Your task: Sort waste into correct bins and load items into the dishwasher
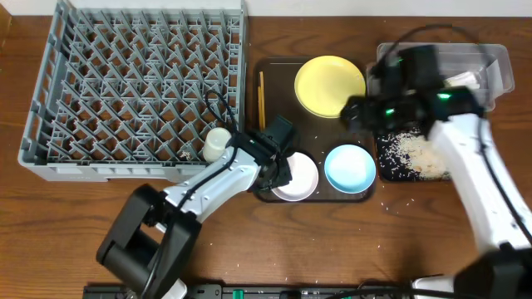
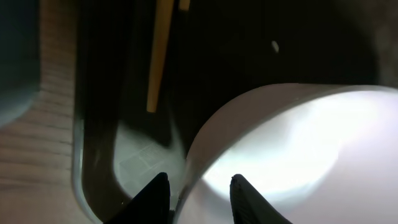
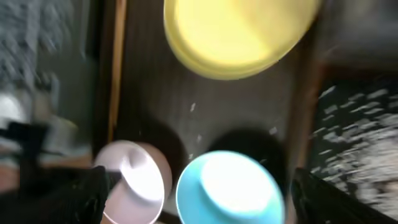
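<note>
A dark tray (image 1: 278, 79) holds a yellow plate (image 1: 330, 85), a blue bowl (image 1: 349, 168), a white bowl (image 1: 301, 178) and wooden chopsticks (image 1: 261, 98). My left gripper (image 1: 278, 170) is closing, and its fingers (image 2: 198, 186) straddle the white bowl's (image 2: 292, 143) left rim, one inside and one outside. My right gripper (image 1: 366, 112) is wide open and empty above the tray, between the yellow plate and the blue bowl. In the right wrist view its fingers (image 3: 199, 199) frame the blue bowl (image 3: 227, 190), with the yellow plate (image 3: 239, 31) beyond.
A grey dish rack (image 1: 137, 87) stands at the left, with a small white cup (image 1: 218, 143) at its near right corner. To the right of the tray, a black bin (image 1: 407, 158) holds spilled rice, and a clear container (image 1: 478, 71) stands behind it.
</note>
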Controlling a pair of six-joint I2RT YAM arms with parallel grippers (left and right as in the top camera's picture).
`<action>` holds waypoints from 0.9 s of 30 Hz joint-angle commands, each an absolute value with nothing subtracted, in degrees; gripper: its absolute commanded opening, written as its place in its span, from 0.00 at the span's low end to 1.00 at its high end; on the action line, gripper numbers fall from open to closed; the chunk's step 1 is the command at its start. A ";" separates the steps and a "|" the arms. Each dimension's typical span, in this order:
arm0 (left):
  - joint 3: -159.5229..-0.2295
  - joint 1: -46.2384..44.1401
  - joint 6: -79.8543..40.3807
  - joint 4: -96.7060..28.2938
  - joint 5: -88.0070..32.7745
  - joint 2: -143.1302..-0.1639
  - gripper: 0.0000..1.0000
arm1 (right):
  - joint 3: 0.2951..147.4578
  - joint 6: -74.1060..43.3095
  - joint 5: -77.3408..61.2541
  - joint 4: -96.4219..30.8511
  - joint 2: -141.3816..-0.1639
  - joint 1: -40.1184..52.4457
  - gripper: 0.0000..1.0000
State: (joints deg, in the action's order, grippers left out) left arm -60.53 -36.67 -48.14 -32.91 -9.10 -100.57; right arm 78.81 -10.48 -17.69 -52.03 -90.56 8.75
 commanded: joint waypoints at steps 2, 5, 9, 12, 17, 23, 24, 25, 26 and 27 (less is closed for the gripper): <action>-59.94 -36.84 -48.80 -32.84 -10.52 -102.41 0.34 | 82.56 -12.25 -18.70 -52.01 -83.64 0.14 0.91; -59.94 -36.84 -48.80 -32.80 -10.52 -102.41 0.32 | 82.78 -14.04 -18.68 -51.55 -81.06 -5.72 0.91; -59.94 -36.84 -48.77 -32.69 -10.52 -102.41 0.29 | 82.78 -16.40 -18.68 -50.74 -79.79 -12.82 0.91; -59.94 -36.84 -48.77 -32.42 -10.52 -102.56 0.29 | 82.76 -18.68 -18.68 -50.09 -79.90 -17.19 0.91; -59.94 -36.84 -48.77 -32.40 -10.52 -102.56 0.21 | 82.76 -20.36 -18.72 -49.71 -79.92 -20.18 0.91; -59.94 -36.84 -47.20 -31.53 -10.52 -102.54 0.08 | 82.76 -20.36 -18.68 -50.39 -79.92 -20.18 0.99; -59.94 -36.84 -47.18 -31.33 -10.55 -102.52 0.07 | 82.76 -20.34 -18.68 -50.54 -79.92 -20.18 0.99; -59.96 -36.84 -47.16 -31.24 -10.74 -102.45 0.08 | 82.76 -20.34 -18.65 -50.57 -79.92 -20.18 0.99; -59.96 -36.84 -45.98 -30.61 -11.79 -102.37 0.07 | 82.76 -20.34 -18.65 -50.57 -79.92 -20.18 0.99; -59.96 -36.84 -44.86 -30.15 -12.84 -102.17 0.07 | 82.76 -20.34 -18.65 -50.57 -79.92 -20.18 0.99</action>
State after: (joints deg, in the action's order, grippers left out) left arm -60.45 -36.67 -47.77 -31.07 -10.63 -101.91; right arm 81.80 -19.90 -18.44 -50.35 -80.09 -20.01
